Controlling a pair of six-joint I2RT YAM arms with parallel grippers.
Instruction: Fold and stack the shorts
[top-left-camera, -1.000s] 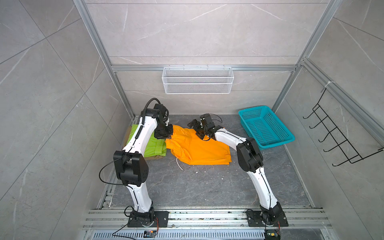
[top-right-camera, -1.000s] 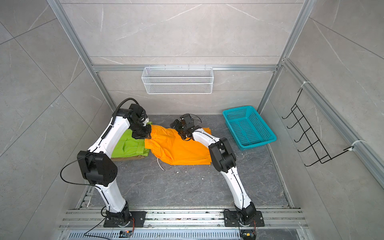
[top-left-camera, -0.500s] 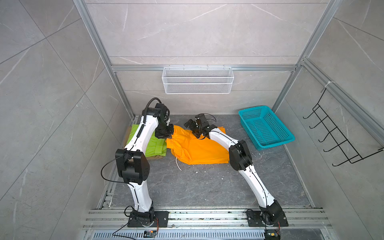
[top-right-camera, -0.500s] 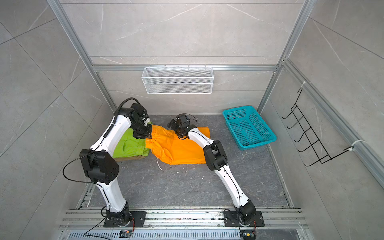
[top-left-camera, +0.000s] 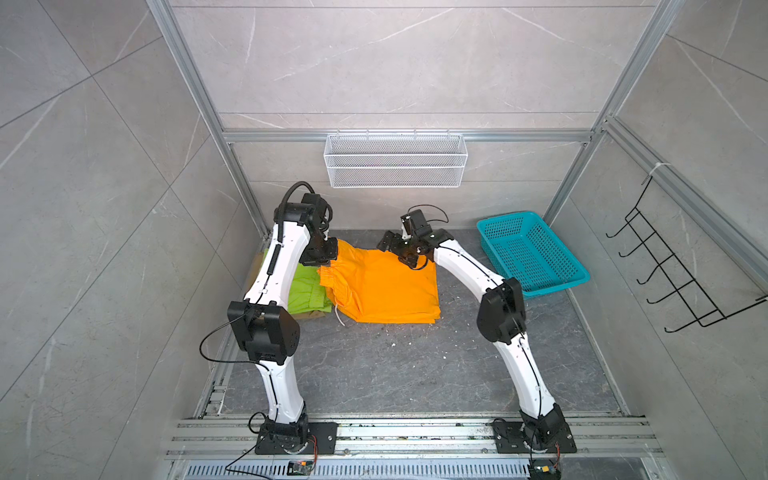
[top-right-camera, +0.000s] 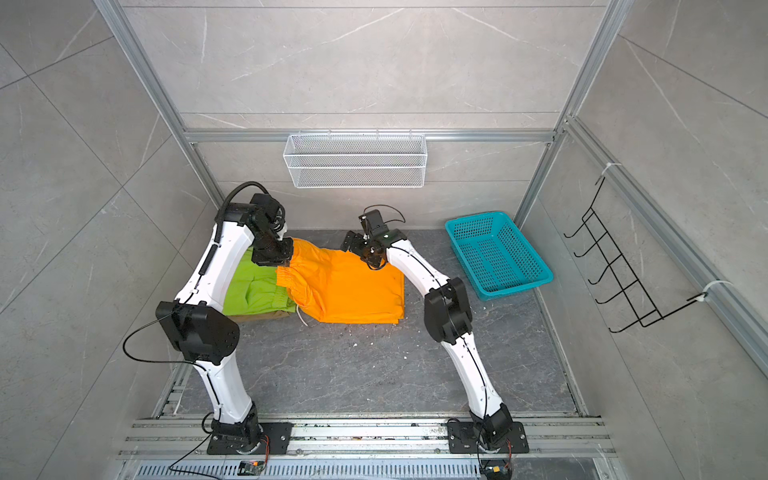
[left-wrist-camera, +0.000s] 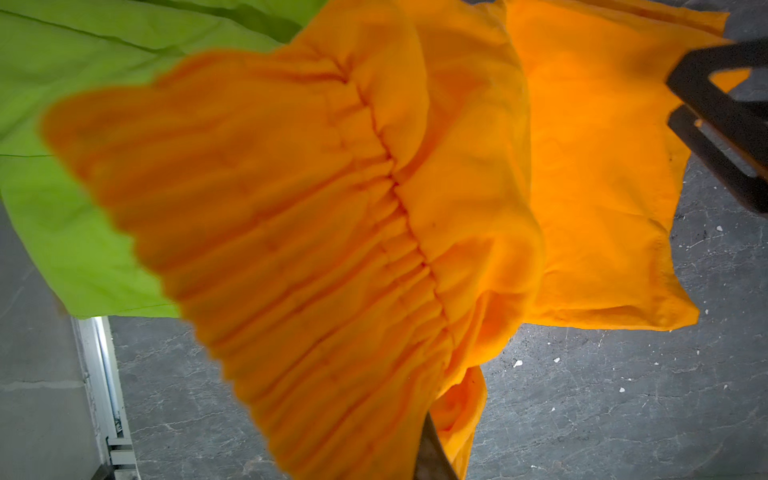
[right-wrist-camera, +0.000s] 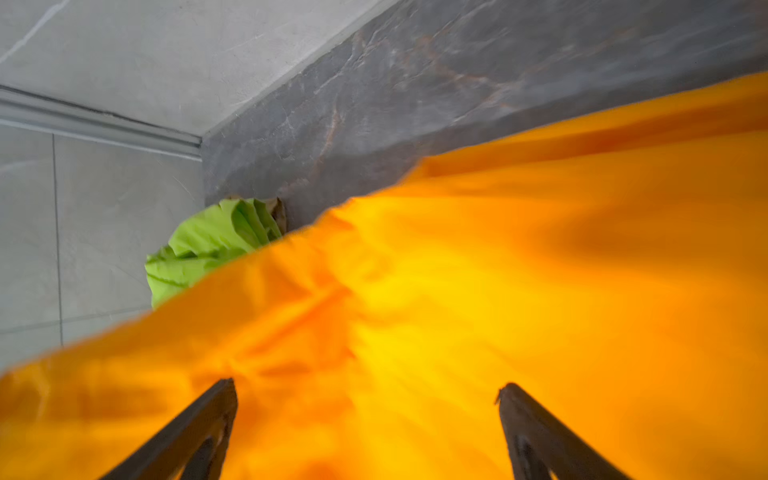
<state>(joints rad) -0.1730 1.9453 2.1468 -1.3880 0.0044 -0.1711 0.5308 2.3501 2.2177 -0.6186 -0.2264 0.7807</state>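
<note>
Khaki shorts (top-left-camera: 311, 316): lying at the bottom of the pile near the tabletop's far left corner, only a tan rim showing under the green.
Green shorts (top-left-camera: 308, 291): resting folded on the khaki pair, touching the orange waistband.
Left tool (top-left-camera: 321, 261): pressing together on the orange pair's gathered waistband corner, holding it raised at the green pair's edge.
Orange shorts (top-left-camera: 388, 289): lying apparently folded mid-tabletop toward the far edge, waist end lifting toward the pile, drawstring (top-left-camera: 340, 320) trailing off the near side.
Right tool (right-wrist-camera: 365, 390): hovering spread wide over the orange pair's far edge, gripping nothing.
Teal basket (top-left-camera: 557, 286): sitting well apart by the right edge.
Step in hand: seemingly folding the orange pair beside the pile, the last of three.
Next move: probably calling for the left tool folding the waist end rightward over the orange pair, so the fold is not slumping.
</note>
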